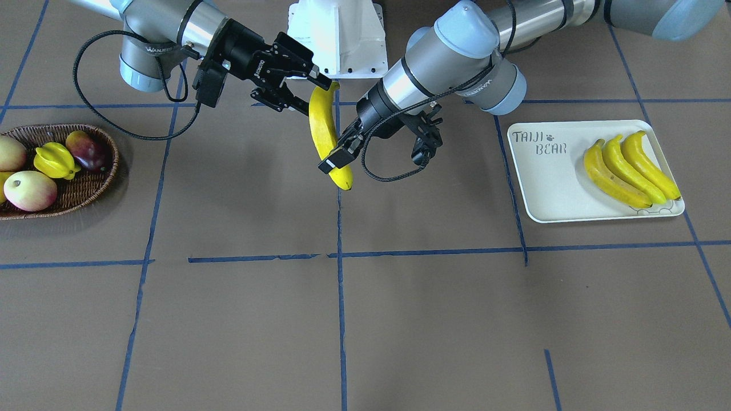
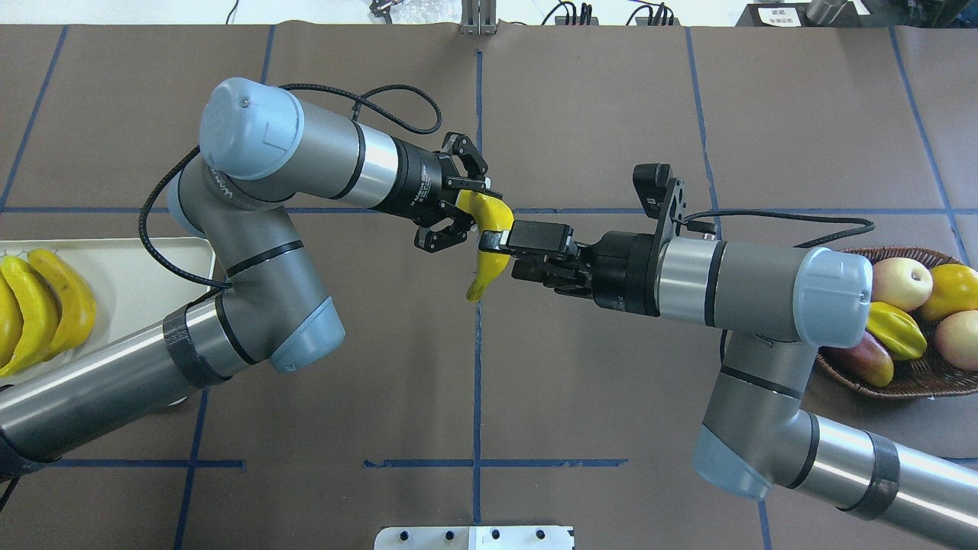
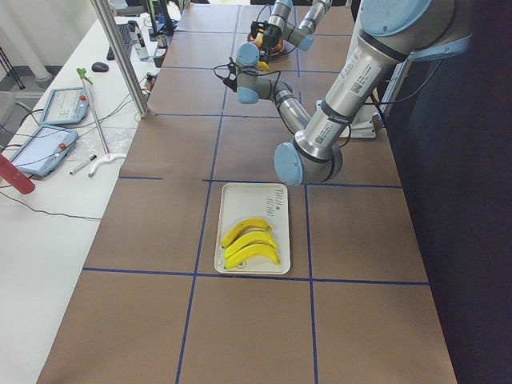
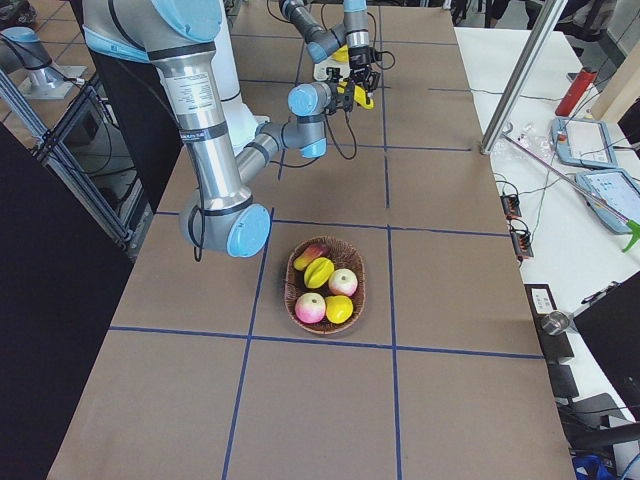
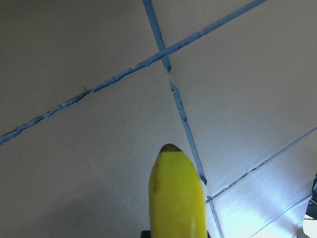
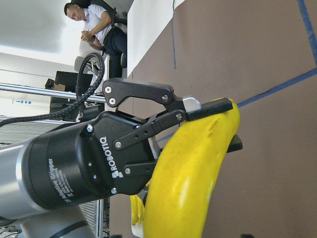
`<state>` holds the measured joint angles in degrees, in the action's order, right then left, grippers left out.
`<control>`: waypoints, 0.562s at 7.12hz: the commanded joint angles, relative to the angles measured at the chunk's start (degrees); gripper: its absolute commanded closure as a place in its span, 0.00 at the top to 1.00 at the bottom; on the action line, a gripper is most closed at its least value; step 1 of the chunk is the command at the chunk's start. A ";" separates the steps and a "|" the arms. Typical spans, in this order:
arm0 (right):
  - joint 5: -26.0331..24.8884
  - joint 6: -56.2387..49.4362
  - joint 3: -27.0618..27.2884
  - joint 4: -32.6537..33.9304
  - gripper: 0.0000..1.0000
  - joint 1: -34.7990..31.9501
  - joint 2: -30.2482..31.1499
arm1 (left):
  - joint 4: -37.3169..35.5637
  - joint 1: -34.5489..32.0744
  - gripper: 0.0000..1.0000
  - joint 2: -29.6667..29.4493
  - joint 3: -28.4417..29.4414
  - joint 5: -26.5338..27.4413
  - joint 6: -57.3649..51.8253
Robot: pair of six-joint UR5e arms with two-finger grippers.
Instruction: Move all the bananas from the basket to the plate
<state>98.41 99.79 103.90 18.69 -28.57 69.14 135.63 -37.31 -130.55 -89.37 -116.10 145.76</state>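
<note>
Silver-grey arms (image 2: 306,160), pale-blue caps (image 2: 244,122), black ROBOTIQ-marked left claw (image 6: 223,124)

At the middle of the frame you see one banana (image 2: 489,263) held by the left gripper alone. The left gripper (image 2: 467,210) clamps its lower part and the right gripper (image 2: 500,252) opens at its upper end. At the left edge, three bananas (image 2: 38,309) lie side by side on the plate (image 2: 137,267). At your right edge, the basket (image 2: 917,378) on the desk (image 2: 611,397) holds apples (image 2: 901,283) and a starfruit (image 2: 894,330).
</note>
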 commanded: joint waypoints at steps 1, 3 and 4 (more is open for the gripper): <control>0.55 -0.03 0.16 0.12 1.00 -0.87 0.46 | 0.34 -1.17 0.00 1.60 -0.19 -0.36 -0.48; 10.85 -0.12 1.30 12.17 1.00 -7.60 -0.06 | 0.34 -4.59 0.00 7.29 -0.98 -4.97 -4.07; 15.71 -1.60 1.30 18.86 1.00 -11.38 -0.06 | -0.18 -8.44 0.00 9.59 -0.90 -9.54 -6.17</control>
<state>107.99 99.28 104.94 29.81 -35.53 69.21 135.84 -42.16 -124.03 -90.10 -120.99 141.86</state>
